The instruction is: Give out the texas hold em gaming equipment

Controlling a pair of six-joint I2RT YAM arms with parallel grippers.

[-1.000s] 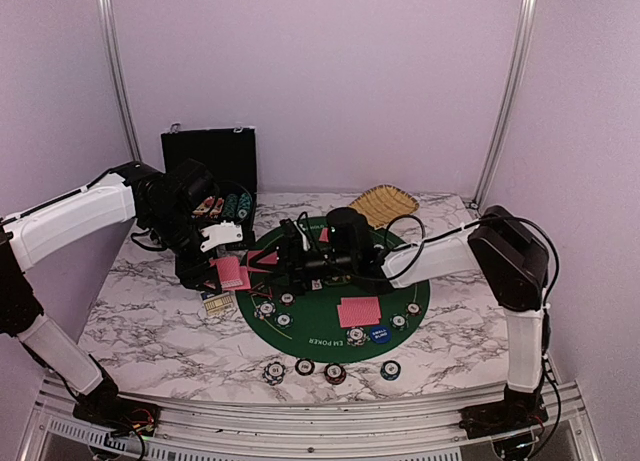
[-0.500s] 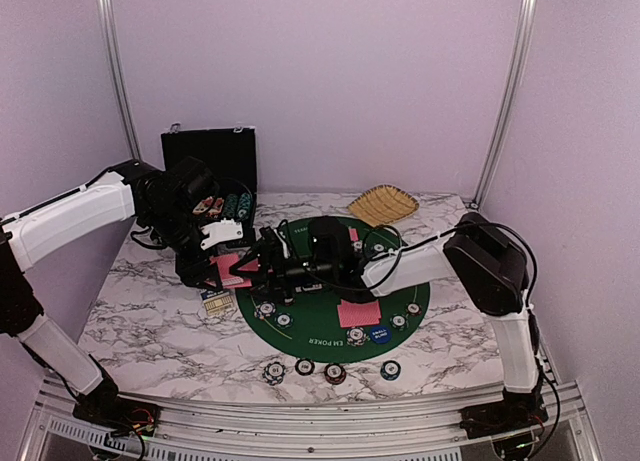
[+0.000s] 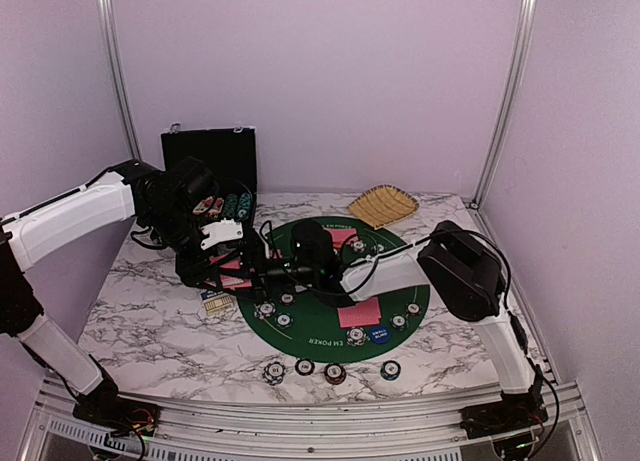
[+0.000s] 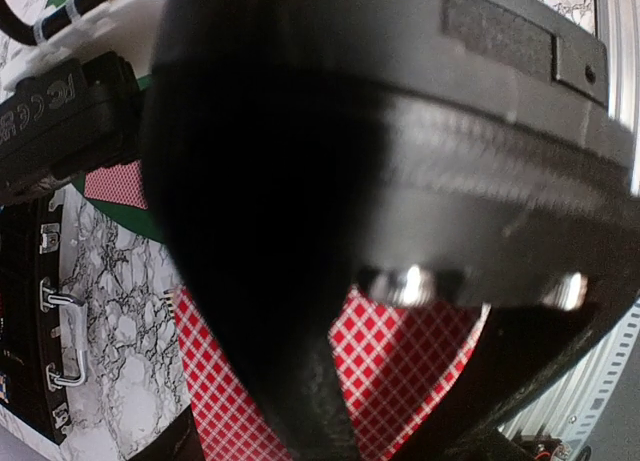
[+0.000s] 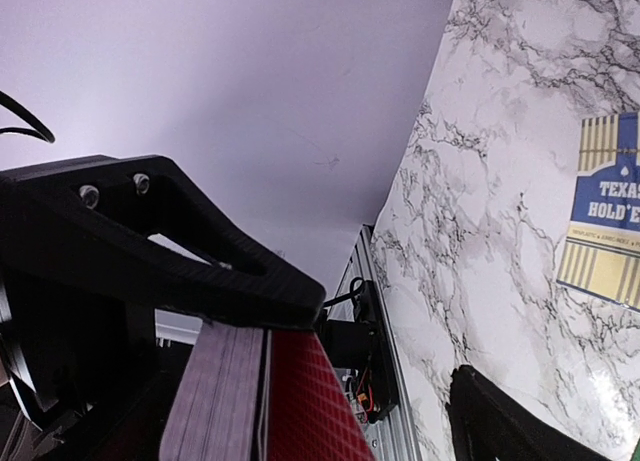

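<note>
**Near edge.** Four chips lie in a row on the table, off the mat.

**Mat, near side.** The near cards lie face down as a pair, with the blue button and more chips just beside them.

**Mat, far side.** The far cards lie by further chips. Two seats thus appear served, and the rest of the deal looks outstanding.

**Left of centre.** The left gripper is clamped on the deck, held over the mat's left edge. The right gripper stands wide open right at the deck. Whether it touches the deck cannot be told. The step in hand is judged to be drawing off the top card.

**Obstructions.** The right forearm spans the mat and hides part of it. Chips sit close beneath the point where the grippers meet. A leaflet lies on the table below the deck.

**Rear.** The open case stands with chips inside, and the basket lies to its right.
</note>
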